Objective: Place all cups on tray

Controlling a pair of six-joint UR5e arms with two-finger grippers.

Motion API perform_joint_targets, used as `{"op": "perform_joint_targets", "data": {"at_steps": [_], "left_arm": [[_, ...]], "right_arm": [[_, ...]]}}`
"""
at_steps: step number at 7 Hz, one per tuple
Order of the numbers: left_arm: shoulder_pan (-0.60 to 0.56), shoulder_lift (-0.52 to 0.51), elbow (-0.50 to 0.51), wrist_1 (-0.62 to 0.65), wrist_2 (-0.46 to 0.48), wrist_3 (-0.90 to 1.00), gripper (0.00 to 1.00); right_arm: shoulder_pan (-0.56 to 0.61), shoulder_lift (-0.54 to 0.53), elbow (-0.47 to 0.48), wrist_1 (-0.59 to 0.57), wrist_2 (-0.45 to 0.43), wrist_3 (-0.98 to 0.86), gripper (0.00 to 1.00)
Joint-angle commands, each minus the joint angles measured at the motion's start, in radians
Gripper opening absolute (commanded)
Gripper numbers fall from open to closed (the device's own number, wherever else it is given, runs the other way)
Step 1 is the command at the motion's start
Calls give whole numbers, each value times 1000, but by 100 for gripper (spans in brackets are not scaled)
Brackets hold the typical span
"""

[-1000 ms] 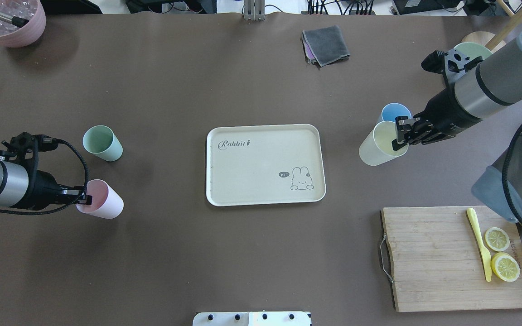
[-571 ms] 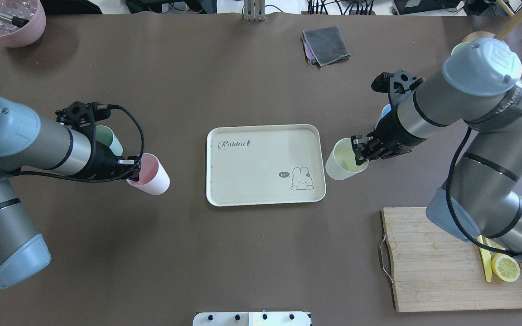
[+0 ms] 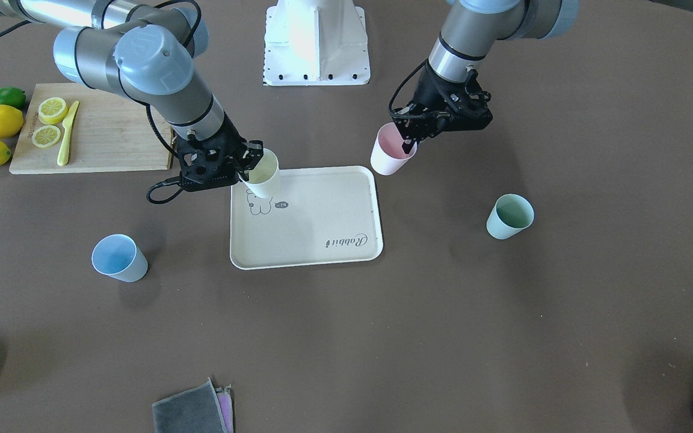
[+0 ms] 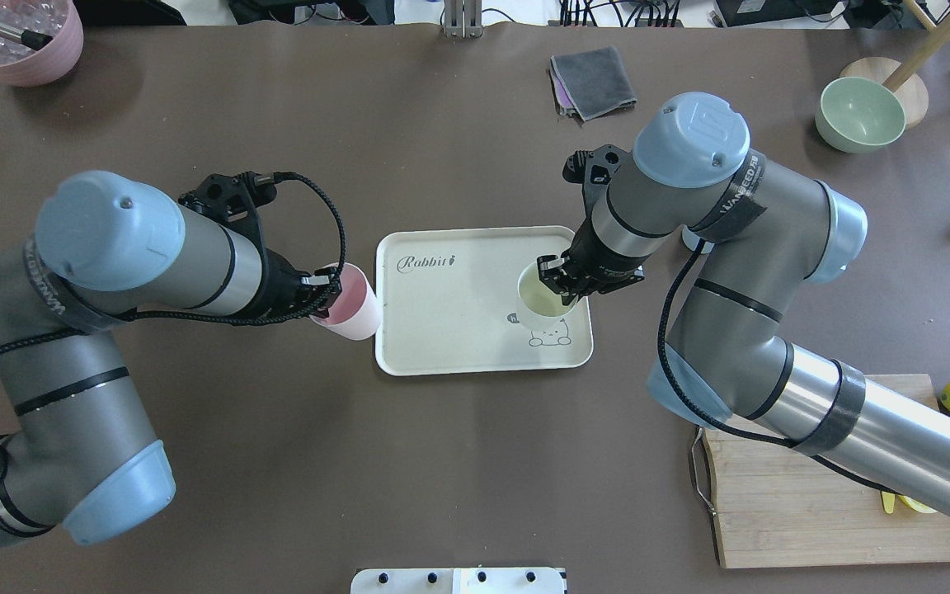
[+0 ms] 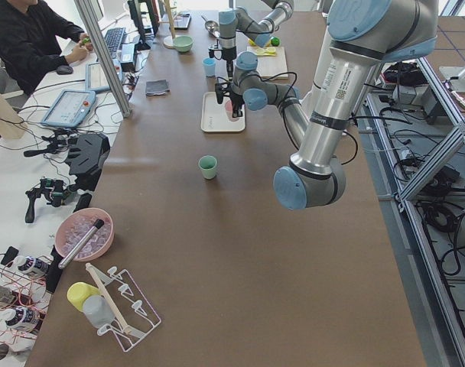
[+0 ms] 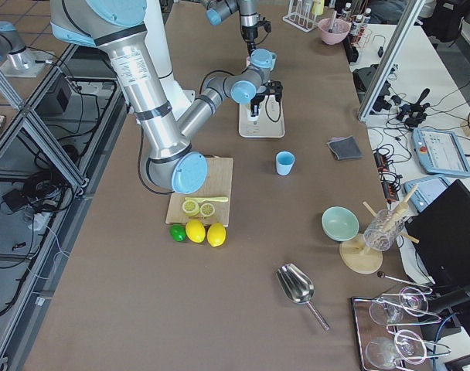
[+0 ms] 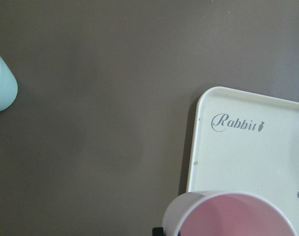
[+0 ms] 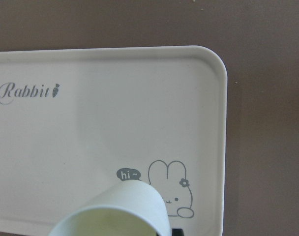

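The cream tray (image 4: pixel 442 247) lies at the table's middle. My right gripper (image 4: pixel 562 285) is shut on the rim of the pale yellow cup (image 4: pixel 543 299) and holds it over the tray's rabbit print; the cup also shows in the front view (image 3: pixel 264 174). My left gripper (image 4: pixel 322 293) is shut on the rim of the pink cup (image 4: pixel 350 304), held above the table just outside the tray's left edge. The mint green cup (image 3: pixel 509 216) stands on the table on my left, hidden by my arm in the overhead view. The light blue cup (image 3: pixel 119 257) stands on my right.
A bamboo cutting board (image 4: pixel 813 528) with lemon slices lies at the near right. A sage-green bowl (image 4: pixel 858 114) stands far right, a folded grey cloth (image 4: pixel 593 81) far centre, and a mauve pot (image 4: pixel 17 41) at the far left corner.
Both arms have moved inward toward the tray. The yellow cup went from beside the tray's right edge to over it. The pink cup moved right to the tray's left edge.
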Motion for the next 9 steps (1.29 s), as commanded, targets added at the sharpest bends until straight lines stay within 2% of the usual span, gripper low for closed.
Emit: {"op": "perform_joint_targets", "data": {"at_steps": [1, 2, 3, 4, 5, 6, 9], "left_arm": [[113, -101, 42, 48, 122, -71, 0], [136, -150, 89, 48, 136, -102, 0], [138, -195, 137, 48, 150, -103, 0], [138, -200, 154, 47, 150, -102, 0], [138, -197, 159, 47, 152, -100, 0], [138, -201, 192, 42, 177, -97, 0], [138, -227, 275, 19, 193, -91, 0]], "right_arm": [[-15, 14, -50, 4, -26, 0, 0], [-36, 14, -67, 13, -54, 0, 0], [-42, 13, -97, 79, -58, 3, 0], [-42, 14, -108, 90, -58, 6, 0], [-36, 14, -107, 91, -58, 6, 87], [-15, 14, -91, 90, -45, 6, 100], [149, 7, -13, 33, 133, -7, 100]]}}
